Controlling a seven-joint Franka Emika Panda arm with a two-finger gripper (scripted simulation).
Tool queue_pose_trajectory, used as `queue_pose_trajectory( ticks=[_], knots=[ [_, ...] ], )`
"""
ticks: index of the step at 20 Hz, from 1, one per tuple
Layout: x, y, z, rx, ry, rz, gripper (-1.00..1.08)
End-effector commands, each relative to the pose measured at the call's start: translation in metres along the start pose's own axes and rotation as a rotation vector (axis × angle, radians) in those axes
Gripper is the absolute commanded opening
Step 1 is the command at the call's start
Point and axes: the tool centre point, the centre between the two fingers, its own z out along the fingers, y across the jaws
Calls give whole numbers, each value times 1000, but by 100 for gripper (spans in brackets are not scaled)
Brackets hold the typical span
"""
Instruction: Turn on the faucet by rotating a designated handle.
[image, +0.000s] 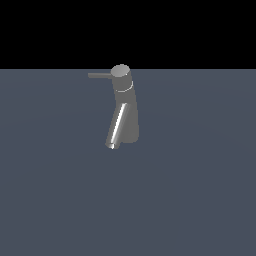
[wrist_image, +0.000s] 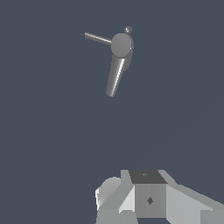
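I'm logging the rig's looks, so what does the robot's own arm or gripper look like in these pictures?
Only the wrist view shows it: blocky, faceted light-grey and white housing with a dark top panel, a small dark diamond mark and a rounded pale part beside it. No cables or fingertips are visible.

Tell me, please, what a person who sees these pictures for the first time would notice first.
The eye goes first to the faucet, a small grey tap standing alone on a flat dark floor, its slanted spout showing a bright highlight. Next is the handle, a thin rod jutting from the top cap toward the exterior view's left. The wrist view shows grey robot parts well apart from the faucet, looking down on it.
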Motion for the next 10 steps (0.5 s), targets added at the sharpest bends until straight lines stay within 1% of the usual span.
queue_pose_trajectory(
  ticks=[1,5,10],
  knots=[
    [2,-4,-3,2,15,20,-100],
    [7,-13,-10,9,52,71,-100],
    [18,-31,-21,23,117,165,-100]
  ],
)
